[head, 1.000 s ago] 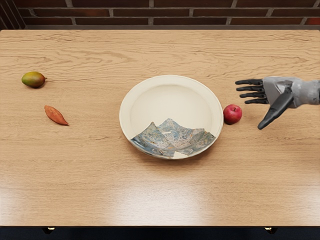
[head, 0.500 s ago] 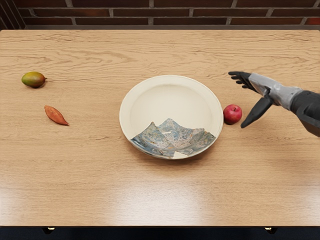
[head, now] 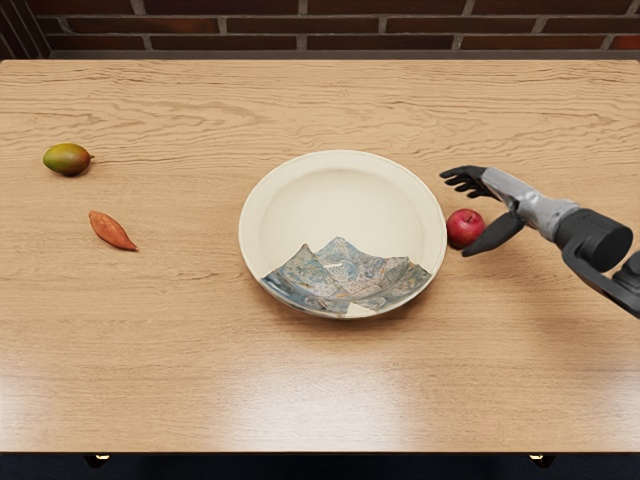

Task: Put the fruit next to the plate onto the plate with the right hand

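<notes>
Flanking apple (head: pixel 464 227) beside plate (head: pixel 340 200): R hand (head: pixel 492 200), fingers (head: pixel 458 181) spread

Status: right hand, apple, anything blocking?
Right hand open, spread around apple, no grasp yet. Apple on table at plate rim. Nothing between apple and plate.

Bright, even light falls from above on the light wooden counter (head: pixel 320 400), leaving a broad pale sheen across its near part. The cream round ceramic plate (head: pixel 340 195) casts a thin, soft shadow along its near rim. Focus is sharp throughout; the red brick wall (head: pixel 320 25) behind is dimmer.
</notes>
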